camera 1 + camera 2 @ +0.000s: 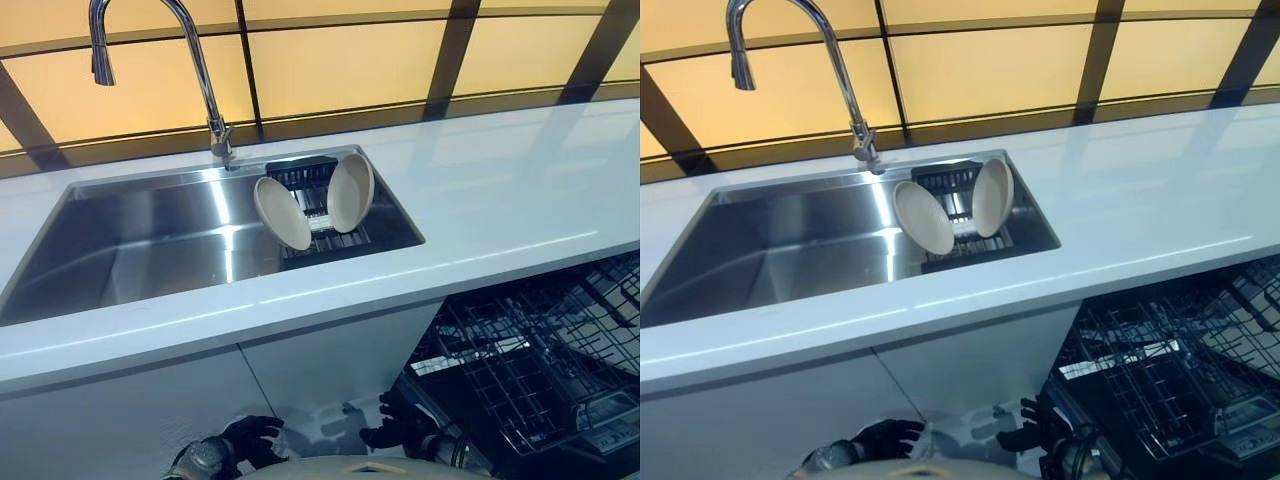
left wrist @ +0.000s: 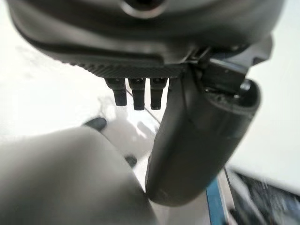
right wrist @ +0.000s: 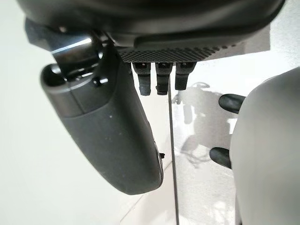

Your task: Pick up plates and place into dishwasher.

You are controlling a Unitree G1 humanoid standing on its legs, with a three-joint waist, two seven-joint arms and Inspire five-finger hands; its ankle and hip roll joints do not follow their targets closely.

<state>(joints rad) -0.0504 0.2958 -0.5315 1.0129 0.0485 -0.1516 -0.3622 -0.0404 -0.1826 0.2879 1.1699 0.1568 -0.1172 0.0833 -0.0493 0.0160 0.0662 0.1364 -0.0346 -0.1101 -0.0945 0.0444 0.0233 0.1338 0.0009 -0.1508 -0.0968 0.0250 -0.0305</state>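
Two beige plates stand on edge in a black rack (image 1: 303,176) at the right end of the steel sink (image 1: 150,240). The left plate (image 1: 282,213) leans left and the right plate (image 1: 350,192) leans right. The open dishwasher's wire rack (image 1: 530,370) shows below the counter at the lower right. My left hand (image 1: 252,438) and right hand (image 1: 398,425) hang low in front of the white cabinet, far below the plates. In the wrist views the left hand (image 2: 201,140) and the right hand (image 3: 108,131) have relaxed fingers and hold nothing.
A tall curved faucet (image 1: 195,50) rises behind the sink. The white counter (image 1: 500,190) runs to the right, above the dishwasher. A white cabinet front (image 1: 330,350) stands below the sink, beside the dishwasher opening.
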